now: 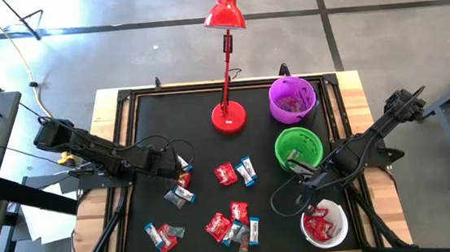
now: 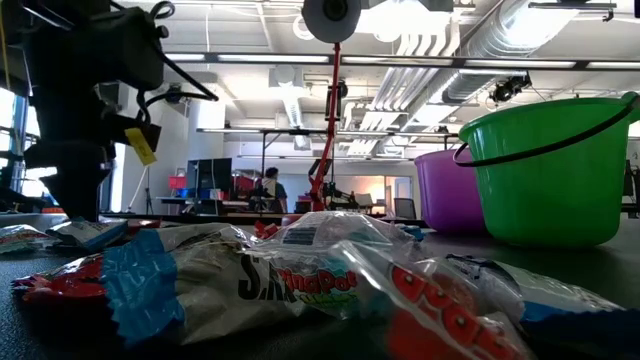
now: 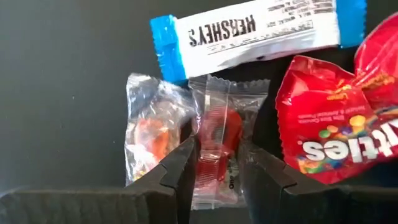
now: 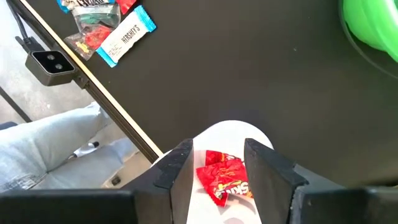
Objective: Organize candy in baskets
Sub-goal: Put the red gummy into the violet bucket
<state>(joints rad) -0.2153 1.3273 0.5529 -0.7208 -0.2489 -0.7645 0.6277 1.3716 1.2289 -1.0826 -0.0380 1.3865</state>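
Observation:
Candy lies scattered on the black mat (image 1: 207,103): red packs (image 1: 226,173), blue-and-white bars (image 1: 248,171) and a near cluster (image 1: 232,223). My left gripper (image 3: 214,180) is open and points down at the left-hand cluster. Its fingers straddle a clear-wrapped red sweet (image 3: 214,140), beside a clear-wrapped orange one (image 3: 149,137), a Hershey's bar (image 3: 255,31) and a red Skittles pack (image 3: 336,130). My right gripper (image 4: 217,168) hangs open above the white basket (image 1: 344,226), where red packs (image 4: 225,177) lie. The green basket (image 1: 278,150) and purple basket (image 1: 272,105) stand farther back. My left gripper comes from above with one finger (image 3: 177,171) on each side of the clear-wrapped red sweet's wrapper (image 3: 217,112). Whether the fingers touch it, I cannot tell. The sweet lies flat on the mat.
A red desk lamp stands on its round base (image 1: 228,117) at the far middle of the mat, next to the purple basket. More candy lies near the front left (image 1: 161,236). Beyond the near edge, a person's jeans leg (image 4: 56,143) shows beside a small camera (image 4: 53,62).

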